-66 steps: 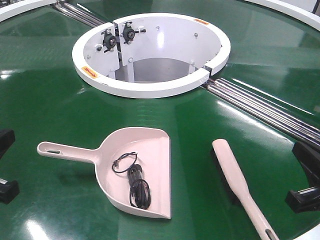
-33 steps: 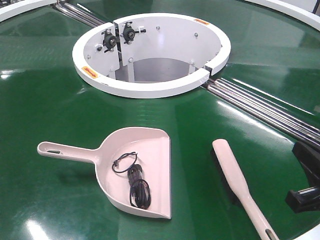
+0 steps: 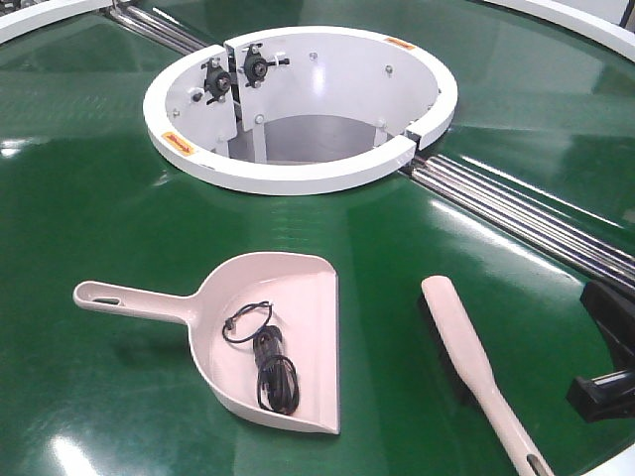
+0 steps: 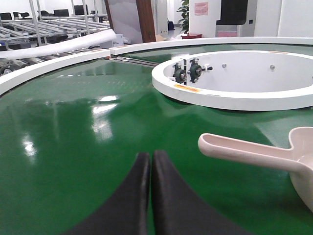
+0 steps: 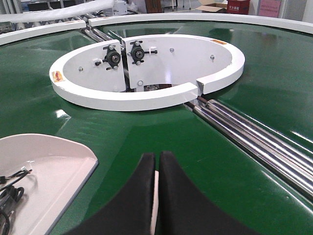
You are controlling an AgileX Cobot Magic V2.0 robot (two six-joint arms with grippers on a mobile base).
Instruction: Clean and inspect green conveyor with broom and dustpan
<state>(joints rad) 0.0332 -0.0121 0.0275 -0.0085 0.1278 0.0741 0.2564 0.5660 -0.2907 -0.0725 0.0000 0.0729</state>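
- Green, glossy belt (image 3: 119, 198) spreads under everything I see, with metal rollers (image 3: 516, 213) crossing it on the far right.
- Pale pink dustpan (image 3: 288, 337) lies flat on the belt near the middle, its handle pointing left and its wide straight edge facing right.
- Inside the dustpan sits a coiled black cable (image 3: 268, 362), bunched toward the near part of the pan.
- My brush (image 3: 466, 357) lies to the right of the dustpan, apart from it, back side up, with dark bristles showing along its left edge and the handle running toward the near right corner.
- Beyond both tools stands a white ring housing (image 3: 298, 178), open in the middle, with two black bearings (image 3: 233, 74) bolted on its inner wall at the far left.
- My left gripper (image 4: 149, 161) has its two black fingers pressed together, tips touching, nothing between them; it is held well above bare belt, left of the dustpan's handle.
- My right gripper (image 5: 156, 164) also has its fingers closed, with only a thin slit between them; a sliver of the pale brush shows through that slit below.
- From the front view, only the black edge of my right arm appears at the right border.
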